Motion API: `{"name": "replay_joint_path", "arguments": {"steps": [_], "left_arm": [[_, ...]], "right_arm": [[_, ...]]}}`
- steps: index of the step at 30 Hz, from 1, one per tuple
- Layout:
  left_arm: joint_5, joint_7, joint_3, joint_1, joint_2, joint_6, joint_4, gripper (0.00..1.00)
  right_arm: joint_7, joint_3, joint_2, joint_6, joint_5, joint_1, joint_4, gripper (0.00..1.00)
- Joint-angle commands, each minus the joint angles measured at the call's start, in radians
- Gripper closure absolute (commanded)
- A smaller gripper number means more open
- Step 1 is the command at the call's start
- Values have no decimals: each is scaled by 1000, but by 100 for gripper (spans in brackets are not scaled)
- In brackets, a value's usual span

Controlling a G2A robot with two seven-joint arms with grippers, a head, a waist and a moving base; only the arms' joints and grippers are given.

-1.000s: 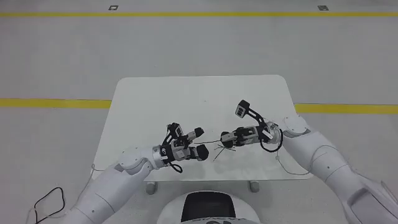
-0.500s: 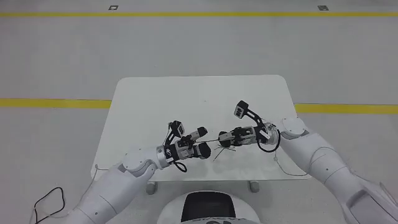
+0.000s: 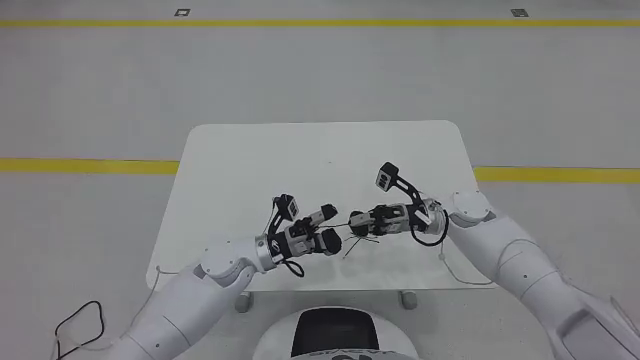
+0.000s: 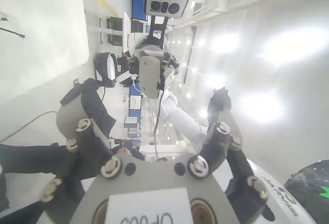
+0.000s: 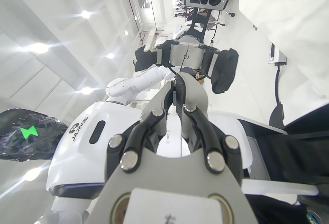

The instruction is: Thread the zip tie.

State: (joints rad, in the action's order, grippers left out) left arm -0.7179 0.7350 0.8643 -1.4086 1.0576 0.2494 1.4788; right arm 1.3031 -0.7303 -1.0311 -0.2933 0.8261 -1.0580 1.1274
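Observation:
My right gripper (image 3: 357,223) hovers over the white table's (image 3: 250,160) front middle, shut on a thin black zip tie (image 3: 345,226). The tie's tip sticks out toward my left gripper (image 3: 331,230). In the right wrist view the tie (image 5: 175,96) is a dark strip pinched between the shut fingers (image 5: 191,91). Straight ahead is the left gripper (image 5: 186,56), open and facing me. In the left wrist view my own gripper (image 4: 149,91) is spread wide, its fingers (image 4: 84,99) holding nothing, and the right gripper (image 4: 151,75) points at it.
Several loose black zip ties (image 3: 360,243) lie on the table just below the grippers, and one lies on the tabletop in the left wrist view (image 4: 14,32). The table's front edge (image 3: 330,285) is close behind both wrists.
The left gripper has moved slightly to the right toward the right gripper, and the right gripper has edged left. The gap between them has narrowed. Both grips are unchanged.

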Motion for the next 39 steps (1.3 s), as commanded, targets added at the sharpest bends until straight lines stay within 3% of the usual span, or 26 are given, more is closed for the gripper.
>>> {"name": "replay_joint_path", "arguments": {"steps": [1, 39], "left_arm": [[-7, 9, 2, 3, 0, -2, -7, 0], [-63, 45, 11, 19, 13, 7, -70, 0]], "right_arm": [[0, -6, -1, 1, -6, -3, 3, 100], [36, -77, -26, 33, -64, -38, 17, 100]]}}
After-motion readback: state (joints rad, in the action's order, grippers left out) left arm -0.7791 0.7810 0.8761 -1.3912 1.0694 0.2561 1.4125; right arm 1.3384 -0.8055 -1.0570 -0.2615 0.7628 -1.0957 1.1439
